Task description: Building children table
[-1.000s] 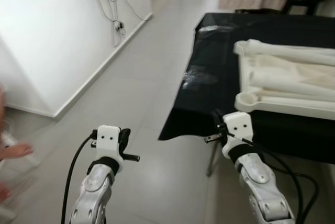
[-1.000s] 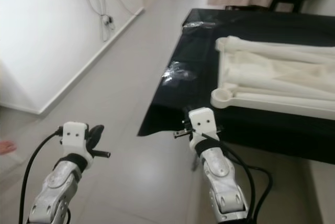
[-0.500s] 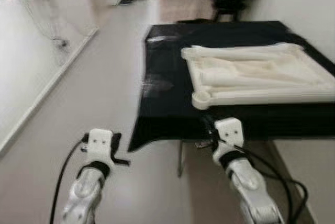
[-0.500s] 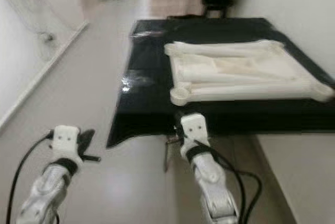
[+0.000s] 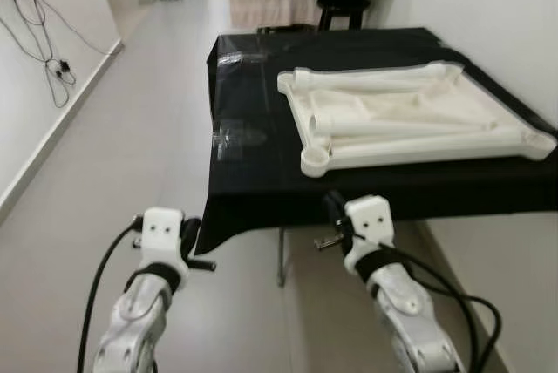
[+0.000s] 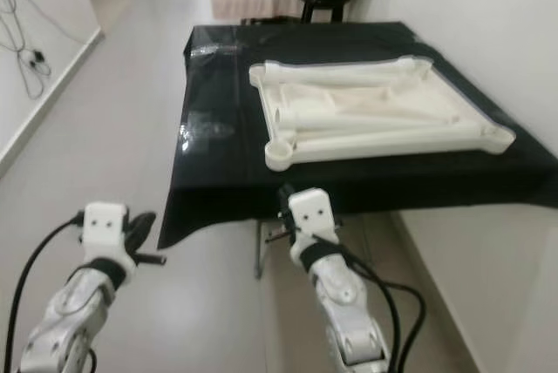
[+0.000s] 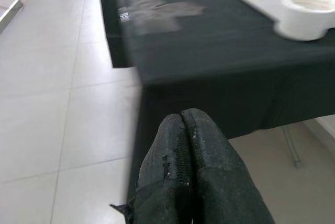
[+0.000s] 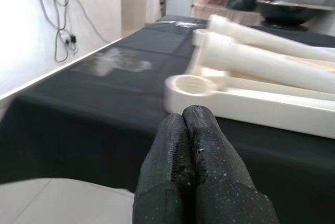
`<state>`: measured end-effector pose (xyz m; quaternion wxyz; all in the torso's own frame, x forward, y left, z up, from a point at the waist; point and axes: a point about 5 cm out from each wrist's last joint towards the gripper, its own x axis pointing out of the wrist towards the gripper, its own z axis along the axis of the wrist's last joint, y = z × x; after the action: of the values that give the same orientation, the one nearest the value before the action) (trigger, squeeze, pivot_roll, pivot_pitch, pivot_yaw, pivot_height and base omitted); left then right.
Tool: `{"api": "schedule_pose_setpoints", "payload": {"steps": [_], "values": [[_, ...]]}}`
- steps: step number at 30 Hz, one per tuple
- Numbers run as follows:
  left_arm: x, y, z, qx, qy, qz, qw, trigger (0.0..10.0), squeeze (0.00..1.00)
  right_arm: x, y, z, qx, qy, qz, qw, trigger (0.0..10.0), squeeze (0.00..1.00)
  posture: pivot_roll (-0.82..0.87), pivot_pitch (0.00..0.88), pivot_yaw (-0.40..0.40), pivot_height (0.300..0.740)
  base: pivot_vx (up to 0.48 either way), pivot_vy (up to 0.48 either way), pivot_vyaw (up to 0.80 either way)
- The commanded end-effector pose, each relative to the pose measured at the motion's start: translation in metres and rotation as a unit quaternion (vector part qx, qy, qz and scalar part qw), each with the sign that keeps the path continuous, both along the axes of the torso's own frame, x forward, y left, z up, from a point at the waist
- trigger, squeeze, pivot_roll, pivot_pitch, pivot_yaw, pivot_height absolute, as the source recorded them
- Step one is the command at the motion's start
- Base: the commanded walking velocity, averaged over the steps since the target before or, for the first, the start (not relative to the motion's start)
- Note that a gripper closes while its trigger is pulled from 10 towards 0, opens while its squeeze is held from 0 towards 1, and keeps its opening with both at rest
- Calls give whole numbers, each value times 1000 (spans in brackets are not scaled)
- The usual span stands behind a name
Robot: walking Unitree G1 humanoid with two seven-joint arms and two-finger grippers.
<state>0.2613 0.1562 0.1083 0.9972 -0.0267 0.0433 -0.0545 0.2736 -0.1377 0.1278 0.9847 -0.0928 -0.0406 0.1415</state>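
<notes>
Approaching the counter (image 5: 253, 172) from here, you risk most at its near edge: the black cloth hangs down over that edge just beyond the right gripper (image 5: 332, 227), and if you lower that arm against it its fingers could catch the drape and drag the cloth, and everything on it, toward you. The white table top (image 5: 410, 116) lies upside down on the cloth in the right-centre of the left eye frame, with loose white legs (image 5: 384, 105) resting inside its frame; a tug on the cloth or a bump from below could send those round legs rolling off. The nearest corner socket (image 5: 315, 161) sits close to the counter's front edge, so a clumsy push there could also shove the whole top sideways.

Both of your grippers are pressed fully closed and carry nothing. In the right wrist view the fingertips (image 8: 196, 130) are together, pointing at that corner socket (image 8: 189, 86), which lies just above and beyond the right gripper, still apart from it. The left gripper (image 5: 193, 247) sits at the lower left of the frame over the floor (image 5: 105, 172), below and to the left of the cloth's hanging corner, well apart from the table top. You'd need to spread the fingers before reaching for a leg
</notes>
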Motion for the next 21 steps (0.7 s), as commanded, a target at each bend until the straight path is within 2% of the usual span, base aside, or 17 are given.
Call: {"api": "schedule_pose_setpoints", "payload": {"steps": [1,15,21], "values": [[-1,-4,-1,-5,6,-8,1000,10000,0,-1,-2,-3,-6,1,4,1000,10000,0,-17,30,31,740,0,-480,0],[0,-7,-1,-4,9,-10,1000,10000,0,-1,0,-4,-9,6,23,1000,10000,0,-18,26,25,740,0,-430,0],[1,-6,-1,4,12,-2,1000,10000,0,0,0,-4,-10,6,27,1000,10000,0,-21,26,27,740,0,0,0]]}}
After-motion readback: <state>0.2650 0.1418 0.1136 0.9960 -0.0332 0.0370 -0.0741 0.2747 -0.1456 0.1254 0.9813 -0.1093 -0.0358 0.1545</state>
